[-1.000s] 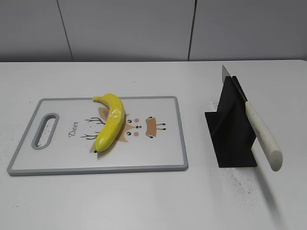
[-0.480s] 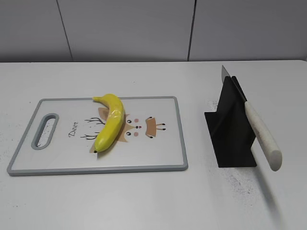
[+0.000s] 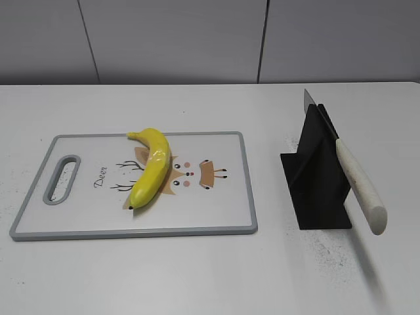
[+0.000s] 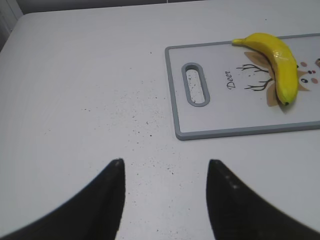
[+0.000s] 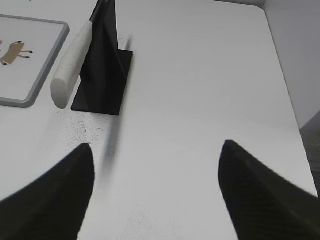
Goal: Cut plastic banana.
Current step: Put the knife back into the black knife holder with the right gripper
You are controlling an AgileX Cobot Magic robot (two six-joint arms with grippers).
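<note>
The plastic banana (image 3: 152, 167), glossy yellow with dark tips, lies whole on the white cutting board (image 3: 216, 210) with a grey rim. It also shows in the left wrist view (image 4: 277, 60) on the board (image 4: 220, 115). A knife with a white handle (image 3: 358, 186) rests tilted in a black stand (image 3: 315, 177); the right wrist view shows the handle (image 5: 72, 65) and stand (image 5: 105, 75). My left gripper (image 4: 165, 162) is open and empty over bare table left of the board. My right gripper (image 5: 156, 145) is open and empty, right of the stand. Neither gripper shows in the exterior view.
The white table (image 3: 197, 275) carries dark specks near the stand and left of the board. The board has a handle slot (image 3: 61, 178) at its left end. The table's right edge (image 5: 280, 75) runs close to the right gripper. A grey wall stands behind.
</note>
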